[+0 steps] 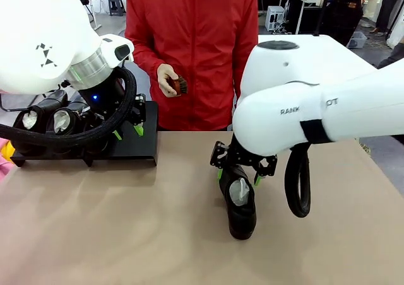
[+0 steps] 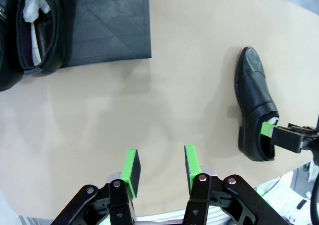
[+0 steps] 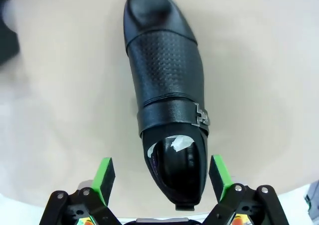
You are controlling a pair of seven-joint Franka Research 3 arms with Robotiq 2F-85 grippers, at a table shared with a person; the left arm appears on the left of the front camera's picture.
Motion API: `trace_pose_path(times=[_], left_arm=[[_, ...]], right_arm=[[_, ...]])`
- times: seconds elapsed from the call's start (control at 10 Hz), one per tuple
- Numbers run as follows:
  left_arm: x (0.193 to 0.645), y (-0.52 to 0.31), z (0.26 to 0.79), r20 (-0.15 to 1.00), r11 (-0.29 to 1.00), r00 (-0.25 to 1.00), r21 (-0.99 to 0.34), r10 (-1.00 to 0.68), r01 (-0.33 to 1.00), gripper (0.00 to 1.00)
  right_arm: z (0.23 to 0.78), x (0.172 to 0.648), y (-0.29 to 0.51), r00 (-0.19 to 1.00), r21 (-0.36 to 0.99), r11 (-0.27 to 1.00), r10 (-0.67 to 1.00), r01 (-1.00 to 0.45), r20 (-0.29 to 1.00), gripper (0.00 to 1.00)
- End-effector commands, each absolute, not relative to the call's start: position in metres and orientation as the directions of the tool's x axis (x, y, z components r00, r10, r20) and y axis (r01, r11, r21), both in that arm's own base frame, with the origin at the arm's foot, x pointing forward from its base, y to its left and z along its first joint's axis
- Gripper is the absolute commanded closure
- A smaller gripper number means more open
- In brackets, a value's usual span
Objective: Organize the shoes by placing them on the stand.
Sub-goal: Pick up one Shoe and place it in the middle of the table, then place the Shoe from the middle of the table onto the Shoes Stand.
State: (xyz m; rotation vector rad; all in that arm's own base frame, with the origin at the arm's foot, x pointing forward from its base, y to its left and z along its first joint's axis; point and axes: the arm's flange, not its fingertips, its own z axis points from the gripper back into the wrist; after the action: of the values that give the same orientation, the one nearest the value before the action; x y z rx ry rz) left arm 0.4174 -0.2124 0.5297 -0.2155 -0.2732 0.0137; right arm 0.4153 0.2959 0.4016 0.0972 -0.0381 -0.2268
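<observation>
**Right hand astride a lone shoe, stand far to the left**

A single black shoe lies on the desk, right of centre and well apart from the stand, which sits at the far left. The shoe's long axis runs near to far, toe toward the person and heel toward the robot. The right hand hangs directly over the heel end with its fingers spread wide; in the right wrist view the green pads flank the heel opening on either side without touching the leather. The spread thus lies across the shoe's width, square to its long axis, which suits a grip at the heel. The left hand hovers at the stand's right end, fingers partly apart and holding nothing. Three further shoes already rest on the stand's left part; its right part is bare. The right arm is plainly the nearer to the loose shoe. A person at the far side holds a small brown brush.
</observation>
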Motion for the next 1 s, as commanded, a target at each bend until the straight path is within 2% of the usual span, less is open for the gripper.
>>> trace_pose_path(times=[0.0,0.9], left_arm=[[0.4164,-0.2102,0.5303,0.27,0.972,0.961,-0.233,0.051,0.014,0.51],[0.4164,-0.2102,0.5303,0.27,0.972,0.961,-0.233,0.051,0.014,0.51]], right_arm=[[0.3857,0.4152,0.3067,0.98,0.093,0.977,-0.197,0.193,0.032,0.0],[0.3838,0.4135,0.3055,0.978,0.092,0.974,-0.206,0.205,0.008,0.0]])
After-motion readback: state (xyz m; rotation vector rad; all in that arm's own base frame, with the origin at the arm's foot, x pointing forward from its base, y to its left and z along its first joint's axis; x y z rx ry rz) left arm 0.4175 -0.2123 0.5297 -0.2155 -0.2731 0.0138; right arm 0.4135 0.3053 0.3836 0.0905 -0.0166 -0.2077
